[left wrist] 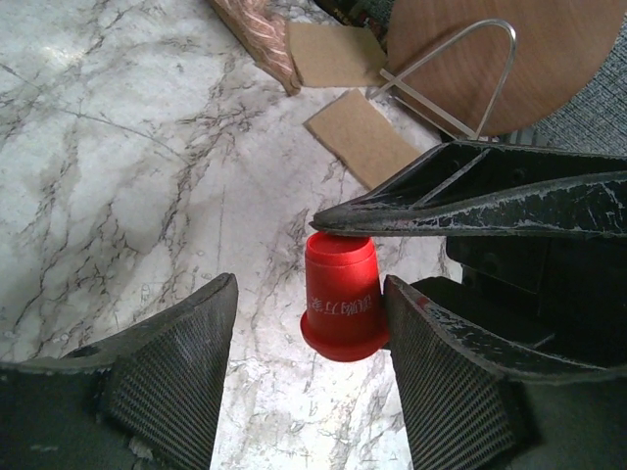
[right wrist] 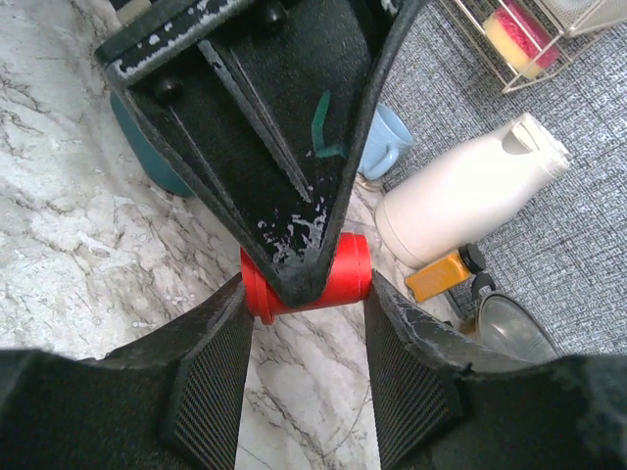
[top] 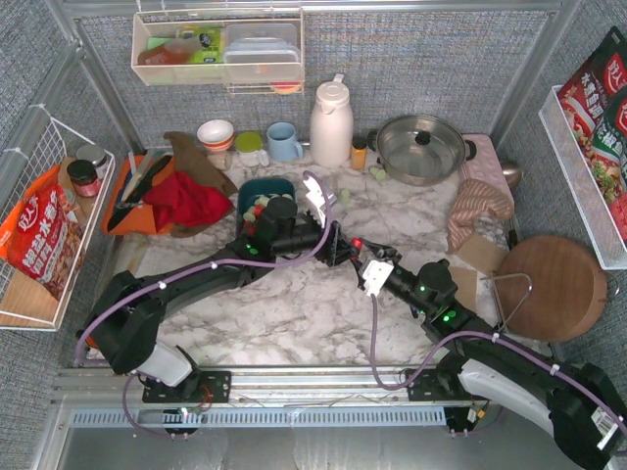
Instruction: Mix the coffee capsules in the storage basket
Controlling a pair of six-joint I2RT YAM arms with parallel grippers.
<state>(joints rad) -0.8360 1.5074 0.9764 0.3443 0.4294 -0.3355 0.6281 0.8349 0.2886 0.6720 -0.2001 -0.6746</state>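
A red coffee capsule (top: 357, 243) hangs above the marble table, just right of centre. My right gripper (right wrist: 309, 284) is shut on this capsule (right wrist: 348, 269), one pad on each of its ends. My left gripper (left wrist: 311, 289) stands open around the same capsule (left wrist: 343, 294). Its right finger (left wrist: 431, 362) touches the capsule's side, and a gap remains at its left finger (left wrist: 186, 352). The teal storage basket (top: 257, 184) sits behind the left wrist with red and pale green capsules (top: 259, 207) in it, partly hidden by the arm. An edge of the basket (right wrist: 147, 147) shows in the right wrist view.
Along the back stand a white thermos (top: 331, 122), a blue mug (top: 284, 142), stacked bowls (top: 216, 132) and a steel pot (top: 421, 147). An orange tray with a red cloth (top: 186, 201) lies left. A striped cloth (top: 480, 206), cardboard pieces (left wrist: 362, 137) and a round wooden board (top: 549, 284) lie right.
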